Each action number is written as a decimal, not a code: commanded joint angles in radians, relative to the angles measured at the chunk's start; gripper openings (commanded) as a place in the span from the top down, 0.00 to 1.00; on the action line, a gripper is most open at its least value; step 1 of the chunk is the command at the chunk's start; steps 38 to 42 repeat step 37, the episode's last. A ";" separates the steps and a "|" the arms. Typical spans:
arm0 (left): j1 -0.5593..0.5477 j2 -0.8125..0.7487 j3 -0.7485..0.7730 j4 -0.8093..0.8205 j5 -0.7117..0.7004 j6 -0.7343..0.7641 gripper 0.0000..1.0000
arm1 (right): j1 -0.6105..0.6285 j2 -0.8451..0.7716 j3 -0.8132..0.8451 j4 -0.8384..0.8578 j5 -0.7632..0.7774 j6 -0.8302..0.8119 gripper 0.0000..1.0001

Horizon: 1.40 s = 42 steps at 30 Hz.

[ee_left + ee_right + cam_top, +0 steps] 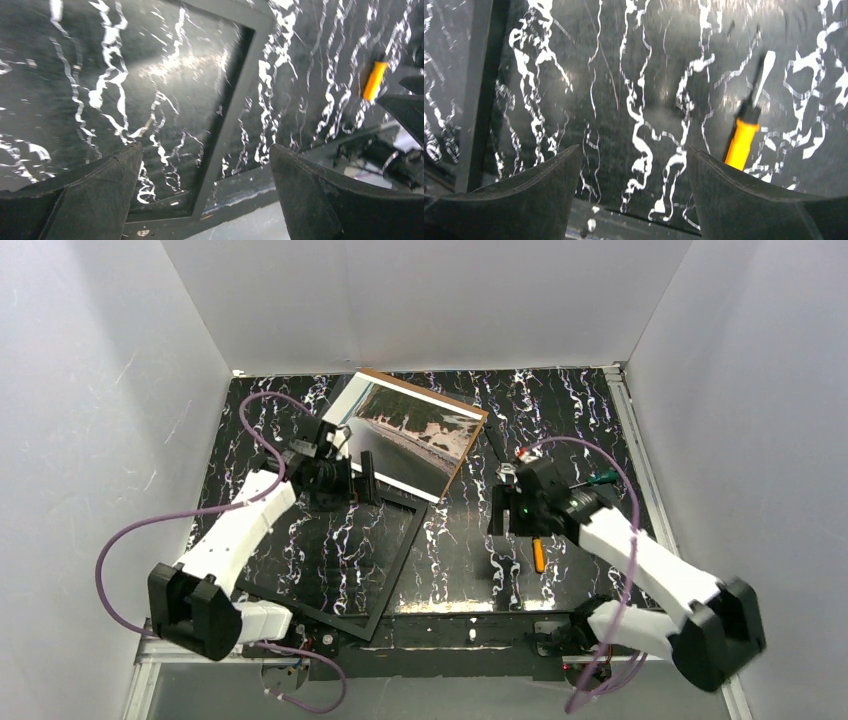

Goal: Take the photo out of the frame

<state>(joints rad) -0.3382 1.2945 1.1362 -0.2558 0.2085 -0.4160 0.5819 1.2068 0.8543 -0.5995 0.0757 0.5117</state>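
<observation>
The photo [415,435] lies out of the frame, face up at the far middle of the table [560,410]. It is turned at an angle, with one corner pointing to the far wall. It is a glossy, white-bordered landscape print of grey water, a pale shoreline and dark trees. Glare washes out its left part, and a brown backing edge shows along its far side.

The frame [400,572] is thin, black and rectangular. It lies flat to the near left of the photo and is also skewed. The marbled table shows through its opening. Its far right corner sits just at the photo's near corner, and its far left corner is hidden.
</observation>
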 commanded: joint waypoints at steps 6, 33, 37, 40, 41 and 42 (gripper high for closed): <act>-0.056 -0.413 -0.201 -0.075 0.082 -0.015 0.00 | 0.038 -0.685 -0.006 -0.237 0.105 0.077 0.15; -0.057 -0.761 0.224 -0.278 -0.184 0.031 0.00 | 0.036 -1.021 0.456 -0.309 0.203 0.040 0.12; -0.056 -0.753 0.221 -0.278 -0.177 0.023 0.00 | 0.035 -1.043 0.436 -0.282 0.201 -0.004 0.12; -0.056 -0.753 0.221 -0.278 -0.177 0.023 0.00 | 0.035 -1.043 0.436 -0.282 0.201 -0.004 0.12; -0.056 -0.753 0.221 -0.278 -0.177 0.023 0.00 | 0.035 -1.043 0.436 -0.282 0.201 -0.004 0.12; -0.056 -0.753 0.221 -0.278 -0.177 0.023 0.00 | 0.035 -1.043 0.436 -0.282 0.201 -0.004 0.12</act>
